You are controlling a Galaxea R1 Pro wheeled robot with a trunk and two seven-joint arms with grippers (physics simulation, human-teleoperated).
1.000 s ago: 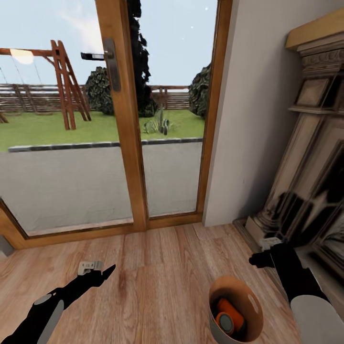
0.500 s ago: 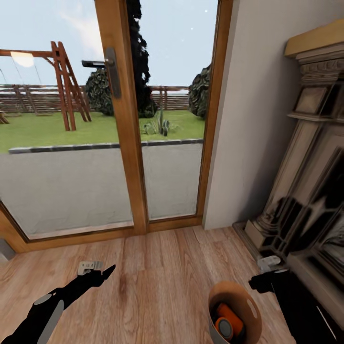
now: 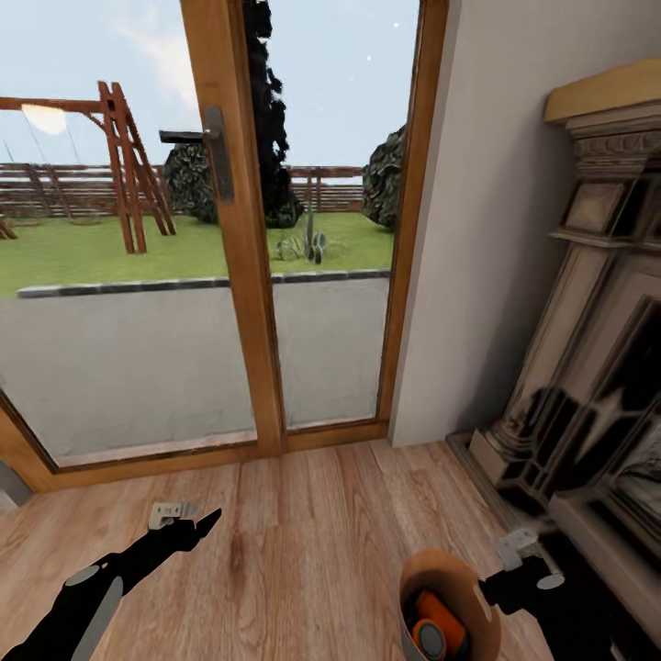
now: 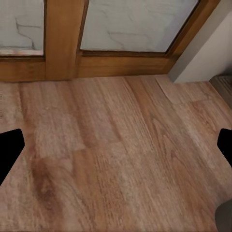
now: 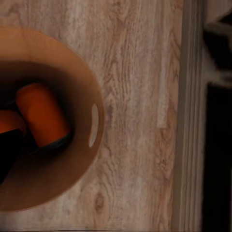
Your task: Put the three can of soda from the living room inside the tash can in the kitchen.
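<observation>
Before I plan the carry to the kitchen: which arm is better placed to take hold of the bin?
Right. Its end effector hangs just beside the bin's rim, which holds orange cans. The left end effector is out over bare floor, well away from the bin.

- Wooden-framed glass garden doors (image 3: 243,275) fill the far side of the head view, with a dark metal lever handle (image 3: 207,138) on the middle stile.
- Through the glass: a grey paved patio (image 3: 138,358), a green lawn (image 3: 92,252), a red wooden swing frame (image 3: 124,161), a slatted fence (image 3: 55,188), dark shrubs (image 3: 386,179) and pale blue sky.
- A plain pale wall (image 3: 487,229) stands right of the doors.
- A carved stone fireplace (image 3: 588,321) with a wooden mantel (image 3: 601,92) lines the right edge.
- The wood plank floor (image 3: 303,542) runs up to the door sill.
</observation>
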